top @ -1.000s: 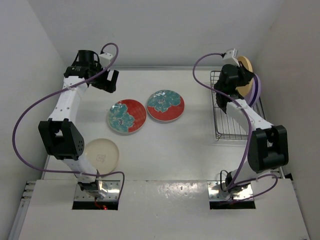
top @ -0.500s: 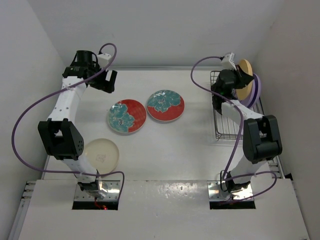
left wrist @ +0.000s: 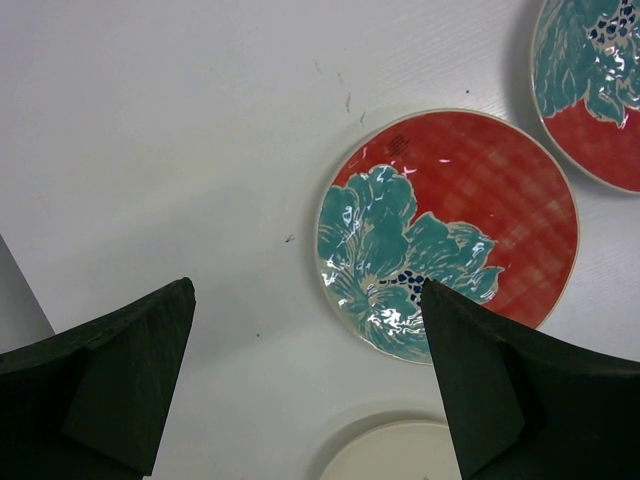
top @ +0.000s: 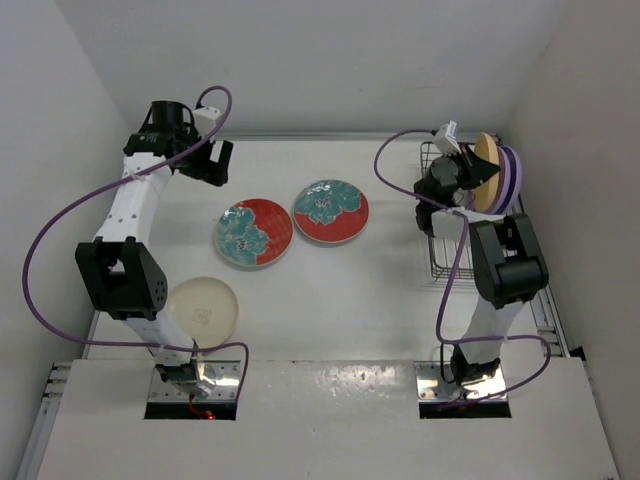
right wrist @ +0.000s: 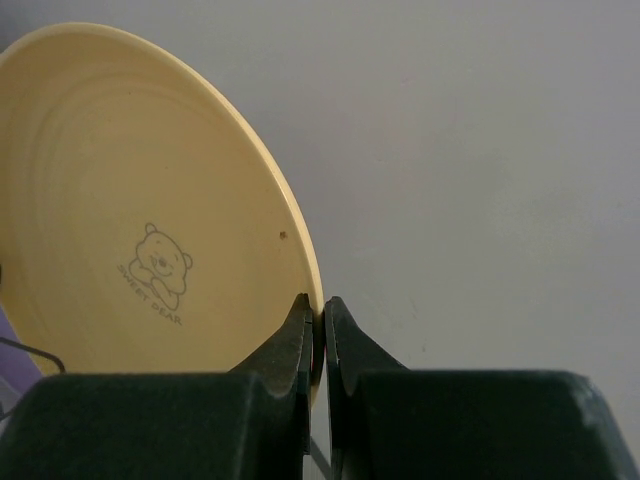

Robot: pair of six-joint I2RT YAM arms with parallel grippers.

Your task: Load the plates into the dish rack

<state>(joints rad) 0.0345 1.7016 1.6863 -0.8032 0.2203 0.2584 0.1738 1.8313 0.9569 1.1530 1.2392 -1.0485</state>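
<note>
My right gripper (top: 470, 172) is shut on the rim of the yellow-orange plate (top: 488, 165) and holds it on edge over the far end of the wire dish rack (top: 447, 245). In the right wrist view the fingers (right wrist: 300, 335) pinch the plate's edge (right wrist: 130, 220). Two lavender plates (top: 512, 178) stand on edge in the rack right behind it. Two red plates with teal flowers (top: 253, 233) (top: 331, 211) lie flat mid-table, and a cream plate (top: 203, 307) lies at the near left. My left gripper (top: 215, 160) is open and empty, high above the table at the far left. Its view shows one red plate (left wrist: 450, 230) below.
White walls close in on the left, back and right, and the rack sits against the right wall. The second red plate (left wrist: 590, 90) and the cream plate's rim (left wrist: 390, 450) show at the edges of the left wrist view. A lavender plate's edge (right wrist: 8, 345) shows beside the held plate.
My right arm has lowered its gripper, bringing the yellow-orange plate down closer to the lavender plates. The left arm has barely moved.
</note>
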